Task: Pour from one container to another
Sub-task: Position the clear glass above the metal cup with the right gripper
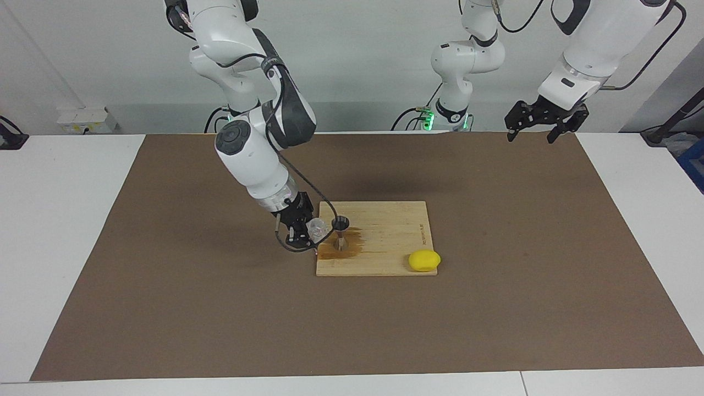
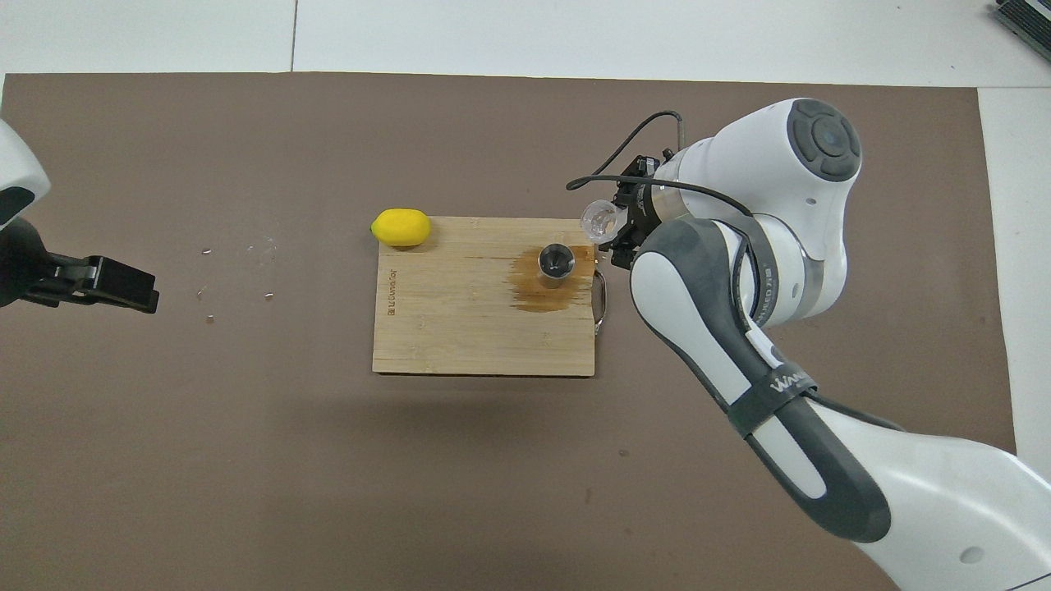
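The right pincer (image 1: 309,231) is closed on the clear cup (image 1: 317,227), a little left of the centre of the facing view. It holds the cup in the air, tilted, over the edge of the wooden board (image 1: 385,242) at the right arm's end. In the overhead view the cup (image 2: 599,219) shows just right of the centre, above the corner of the board (image 2: 460,328), with its mouth turned toward the steel jigger (image 2: 556,261). I cannot tell if there is liquid inside the cup.

The jigger (image 1: 340,234) stands upright on the board, just beside the cup, but the 2 do not touch. Under and around its foot there is a brown wet stain (image 2: 546,287) on the wood. A thin metal handle (image 2: 603,297) is at the board's edge under the right arm.

A yellow lemon (image 1: 424,260) lies at the board's corner, toward the left arm's end and farther from the robots than the jigger. In the overhead view the lemon (image 2: 401,227) is at the upper left corner of the board.

The left pincer (image 1: 545,122) waits in the upper right of the facing view, raised over the edge of the brown mat (image 1: 495,308), with its fingers apart and holding nothing. In the overhead view the left pincer (image 2: 107,283) is at the left edge of the frame. The mat covers most of the white desk (image 1: 60,220).
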